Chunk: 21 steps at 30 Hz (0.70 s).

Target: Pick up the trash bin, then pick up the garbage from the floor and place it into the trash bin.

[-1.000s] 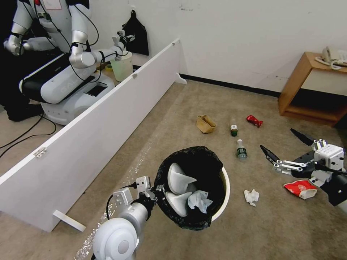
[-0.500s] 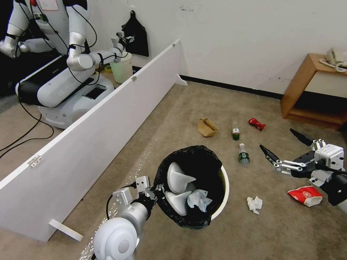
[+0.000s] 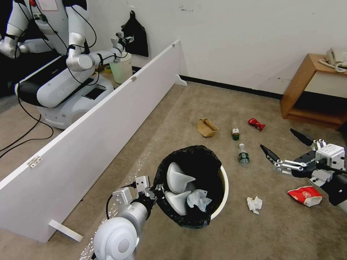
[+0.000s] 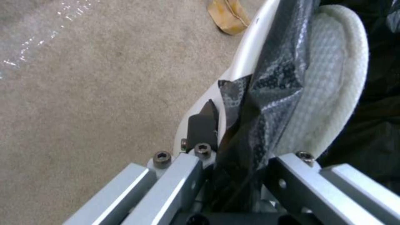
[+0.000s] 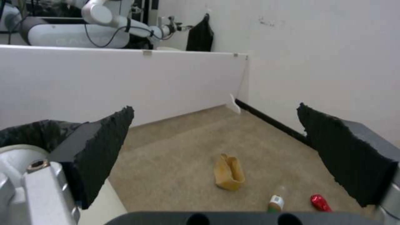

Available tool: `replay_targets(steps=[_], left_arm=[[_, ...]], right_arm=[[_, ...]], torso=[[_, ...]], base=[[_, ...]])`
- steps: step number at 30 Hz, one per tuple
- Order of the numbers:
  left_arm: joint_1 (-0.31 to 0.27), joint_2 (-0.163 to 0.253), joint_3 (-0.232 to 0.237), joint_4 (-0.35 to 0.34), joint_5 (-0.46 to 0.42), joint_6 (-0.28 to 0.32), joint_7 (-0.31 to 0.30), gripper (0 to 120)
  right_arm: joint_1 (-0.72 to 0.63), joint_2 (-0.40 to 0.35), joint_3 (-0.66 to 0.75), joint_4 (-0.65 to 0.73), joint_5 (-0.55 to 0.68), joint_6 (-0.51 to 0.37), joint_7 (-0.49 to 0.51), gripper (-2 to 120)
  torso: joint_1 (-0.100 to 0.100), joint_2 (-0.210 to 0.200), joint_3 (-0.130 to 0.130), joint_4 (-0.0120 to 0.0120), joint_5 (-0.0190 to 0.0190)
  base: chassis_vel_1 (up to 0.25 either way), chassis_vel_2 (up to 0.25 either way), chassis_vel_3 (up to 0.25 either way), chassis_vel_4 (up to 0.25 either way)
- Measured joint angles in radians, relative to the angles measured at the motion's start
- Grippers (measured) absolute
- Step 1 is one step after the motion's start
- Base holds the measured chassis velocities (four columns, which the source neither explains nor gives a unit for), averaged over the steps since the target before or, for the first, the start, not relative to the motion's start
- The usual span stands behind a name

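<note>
The left end effector (image 3: 153,190) is clamped on the left rim of the trash bin (image 3: 225,187), whose black bag (image 3: 195,159) holds two white slippers (image 3: 178,177) and a tissue. The right end effector (image 3: 283,147) hangs right of the bin, fingers wide apart, above a red-white snack packet (image 3: 305,195). A crumpled tissue (image 3: 255,204) lies just right of the bin. Beyond the bin lie two bottles (image 3: 243,155), a tan paper bag (image 3: 206,127) and a red wrapper (image 3: 256,124) on open carpet. A white partition board (image 3: 90,126) bounds the floor left of the bin; the wall closes the far side.
</note>
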Motion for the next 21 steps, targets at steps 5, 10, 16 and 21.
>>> replay_targets(steps=[5, 10, 16, 21], left_arm=[[0.002, 0.000, -0.001, 0.000, 0.001, 0.000, 0.001, 2], [0.002, 0.000, -0.001, 0.000, 0.001, 0.000, 0.001, 2], [0.003, 0.001, -0.004, 0.000, 0.002, 0.000, 0.002, 2], [0.003, 0.002, -0.005, -0.001, 0.002, 0.000, 0.002, 2]], right_arm=[[0.000, 0.000, 0.004, -0.003, 0.019, -0.001, -0.008, 100], [0.001, 0.000, 0.008, -0.003, 0.022, -0.006, -0.014, 100], [0.003, 0.000, 0.010, -0.005, 0.030, -0.007, -0.021, 100], [0.002, 0.000, 0.013, -0.005, 0.032, -0.011, -0.024, 100]], torso=[[0.000, 0.000, 0.000, 0.0000, 0.0000], [0.000, 0.000, 0.000, 0.0000, 0.0000], [0.000, 0.000, 0.000, 0.0000, 0.0000], [0.000, 0.000, 0.000, -0.0001, 0.0000]], base=[[0.000, 0.000, 0.000, 0.000], [0.000, 0.000, 0.000, 0.000], [0.000, 0.000, 0.000, 0.000], [-0.056, 0.029, 0.044, -0.027]])
